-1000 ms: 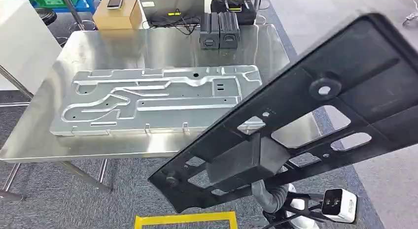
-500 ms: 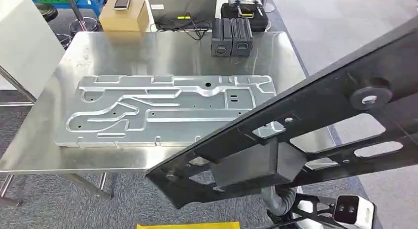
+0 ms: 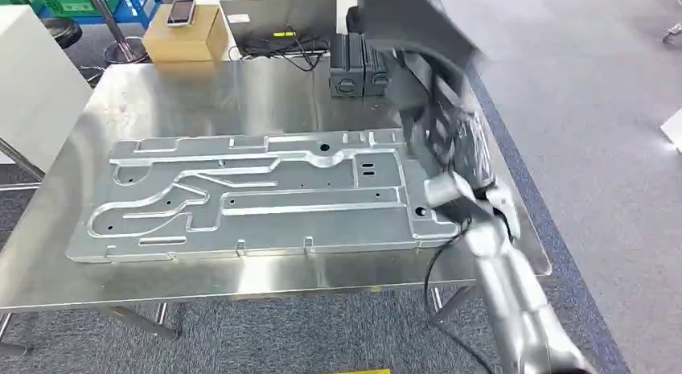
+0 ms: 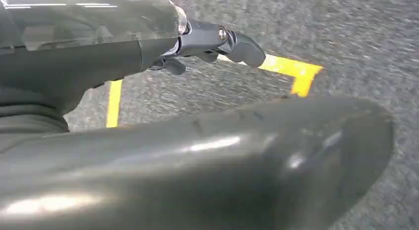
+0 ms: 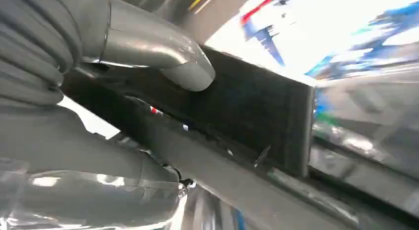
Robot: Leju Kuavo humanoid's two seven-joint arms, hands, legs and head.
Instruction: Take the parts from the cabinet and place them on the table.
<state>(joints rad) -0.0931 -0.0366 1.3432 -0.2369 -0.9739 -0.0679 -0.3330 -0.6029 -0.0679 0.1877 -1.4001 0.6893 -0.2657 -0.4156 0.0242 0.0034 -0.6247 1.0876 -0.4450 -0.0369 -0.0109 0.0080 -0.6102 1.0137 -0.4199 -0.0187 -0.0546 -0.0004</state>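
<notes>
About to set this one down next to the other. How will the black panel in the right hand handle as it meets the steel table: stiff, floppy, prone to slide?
The black panel looks stiff: broad, flat, no visible sag. The right hand holds it near one edge, so it may swing or twist. On the polished table it could slide toward the silver plate.

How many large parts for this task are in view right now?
2. The silver stamped metal panel lies flat on the steel table. The black part, blurred, is gripped by the right hand above the table's right end.
</notes>
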